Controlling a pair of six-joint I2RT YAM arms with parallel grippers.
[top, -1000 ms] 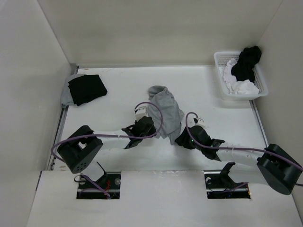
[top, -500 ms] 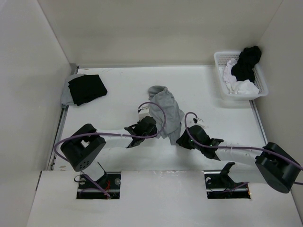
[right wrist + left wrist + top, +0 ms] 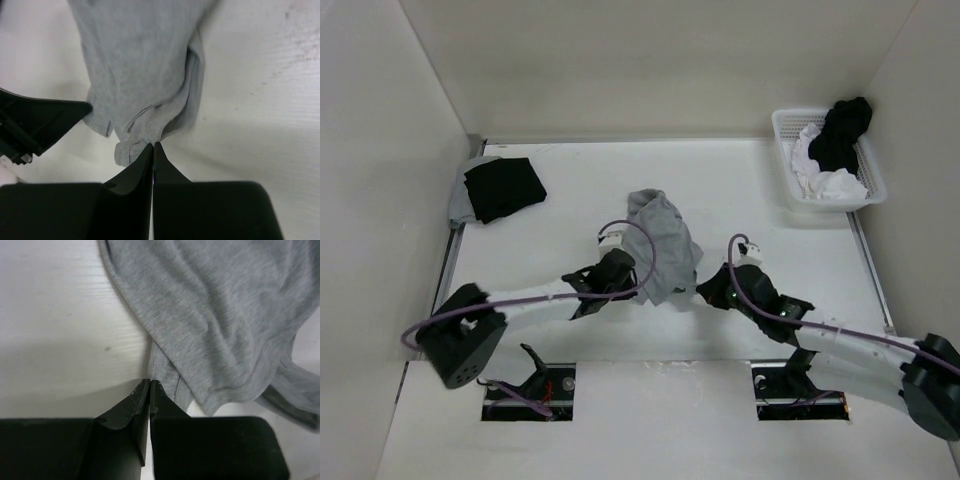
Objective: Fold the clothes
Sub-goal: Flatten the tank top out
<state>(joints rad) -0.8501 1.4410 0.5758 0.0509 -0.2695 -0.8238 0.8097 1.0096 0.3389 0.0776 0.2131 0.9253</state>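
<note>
The clothes (image 3: 660,240), a light grey T-shirt, lie crumpled in a narrow heap at the middle of the table. My left gripper (image 3: 632,288) is at the heap's near left edge. In the left wrist view it (image 3: 150,381) is shut, its tips pinching the shirt's hem (image 3: 162,372), with the shirt (image 3: 215,315) spreading away beyond. My right gripper (image 3: 703,288) is at the near right corner. In the right wrist view it (image 3: 152,145) is shut on a bunched bit of hem, and the shirt (image 3: 145,65) stretches away from the tips.
A black garment (image 3: 503,188) lies on a grey one at the far left of the table. A white basket (image 3: 782,124) with black and white clothes stands at the far right. The left arm's finger (image 3: 40,125) shows at the left in the right wrist view.
Both grippers have gone from open to shut at the shirt's near edge. Both arms have moved a little. The shirt's heap has shifted a little.
</note>
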